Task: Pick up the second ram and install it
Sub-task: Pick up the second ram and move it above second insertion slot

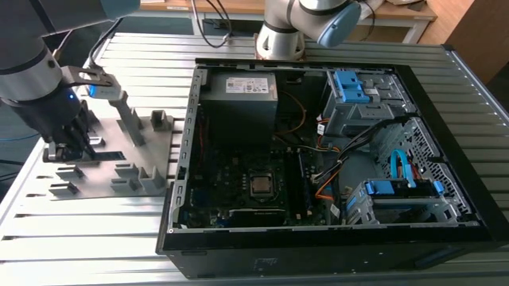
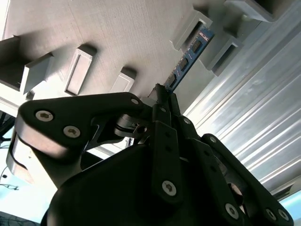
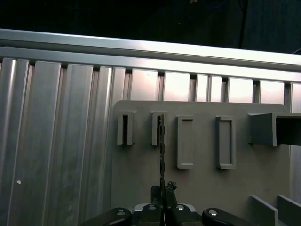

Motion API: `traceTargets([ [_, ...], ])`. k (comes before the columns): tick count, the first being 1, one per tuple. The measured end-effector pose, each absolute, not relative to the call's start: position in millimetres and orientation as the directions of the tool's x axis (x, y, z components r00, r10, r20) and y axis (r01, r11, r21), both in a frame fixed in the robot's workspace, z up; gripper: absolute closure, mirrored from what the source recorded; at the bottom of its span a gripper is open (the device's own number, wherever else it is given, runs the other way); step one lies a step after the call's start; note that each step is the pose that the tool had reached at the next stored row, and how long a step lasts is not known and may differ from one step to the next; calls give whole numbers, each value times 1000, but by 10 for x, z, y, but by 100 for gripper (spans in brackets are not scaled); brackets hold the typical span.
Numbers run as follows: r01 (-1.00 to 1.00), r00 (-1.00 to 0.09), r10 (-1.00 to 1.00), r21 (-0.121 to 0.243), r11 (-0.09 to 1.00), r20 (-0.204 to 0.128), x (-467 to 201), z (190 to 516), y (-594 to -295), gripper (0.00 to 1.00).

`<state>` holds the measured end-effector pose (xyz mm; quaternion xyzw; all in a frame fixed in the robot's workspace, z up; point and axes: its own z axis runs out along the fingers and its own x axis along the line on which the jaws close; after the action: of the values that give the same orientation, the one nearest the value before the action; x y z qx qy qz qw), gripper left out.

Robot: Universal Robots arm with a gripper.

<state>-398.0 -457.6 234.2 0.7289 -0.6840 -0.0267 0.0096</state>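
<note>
Second ram (image 2: 188, 59): thin, long blue-green circuit board with small black chips; edge-on, a dark line in the first wrist view. Location: above grey plastic holder tray (image 3: 202, 188) with upright blocks (image 2: 190, 30), far end free in the air, not seated there. Black metal gripper (image 2: 162, 94): fingers clamped on the board's near end.

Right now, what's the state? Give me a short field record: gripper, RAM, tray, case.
gripper: gripper shut on one end of the stick
object: second ram, a thin blue-green circuit-board stick with black chips, standing on edge
seat: out of it, held above the grey plastic holder tray
target: open black computer case, on the exterior view's right of the tray
install: not yet done
</note>
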Motion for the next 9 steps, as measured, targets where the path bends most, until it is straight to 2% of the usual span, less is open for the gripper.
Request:
traceTargets([
  [9,-997,63,-998,51,-64,-26,-3980,2466,-4576,86],
])
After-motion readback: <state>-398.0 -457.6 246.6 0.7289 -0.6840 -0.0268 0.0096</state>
